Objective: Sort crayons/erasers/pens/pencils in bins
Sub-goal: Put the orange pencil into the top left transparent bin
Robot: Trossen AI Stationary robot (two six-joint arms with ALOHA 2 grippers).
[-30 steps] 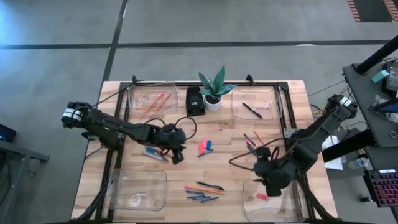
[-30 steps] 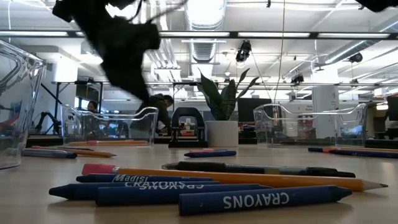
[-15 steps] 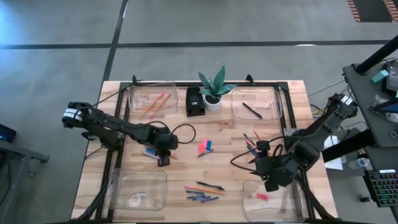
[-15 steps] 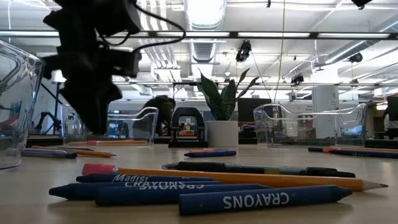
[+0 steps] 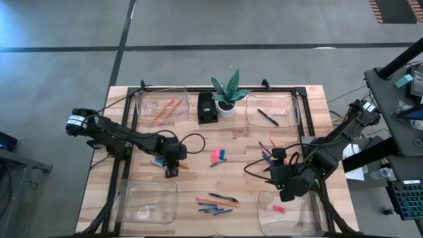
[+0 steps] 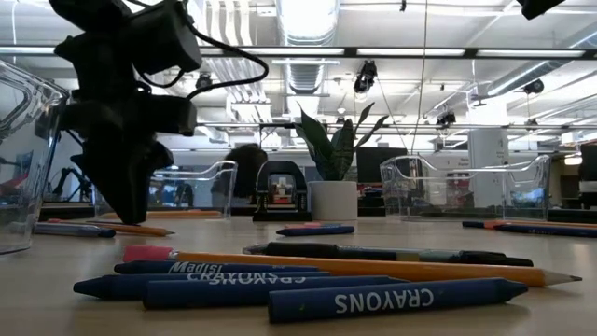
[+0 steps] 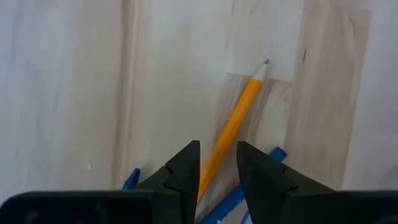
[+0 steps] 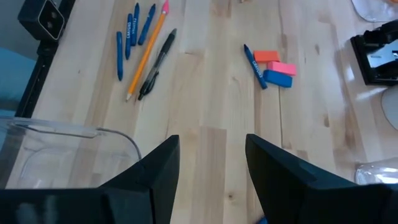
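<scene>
My left gripper (image 5: 170,170) hangs open just over the table at centre left, pointing steeply down. An orange pencil (image 7: 244,106) lies flat on the wood and runs between its two fingers (image 7: 186,165); I see no touch. Blue pens (image 7: 231,200) lie beside that pencil. My right gripper (image 5: 285,192) hovers open, with nothing between its fingers, above the near right bin (image 5: 310,215), which has a red-pink eraser (image 5: 278,209) in it. Blue crayons (image 5: 215,210), a pencil and a pen (image 5: 219,198) lie near the front edge. Erasers (image 5: 217,156) lie mid-table.
The far left bin (image 5: 147,99) holds orange pencils; the far right bin (image 5: 291,119) holds a black pen. The near left bin (image 5: 125,205) stands at the front. A potted plant (image 5: 226,99) and a black box (image 5: 207,107) stand at the far middle. More pens and pencils (image 5: 268,151) lie on the right.
My left gripper has come down and toward the table's left, turning its wrist until the fingers point steeply down over the orange pencil. Its opening has stayed the same. My right gripper has shifted slightly toward the back and turned a little.
</scene>
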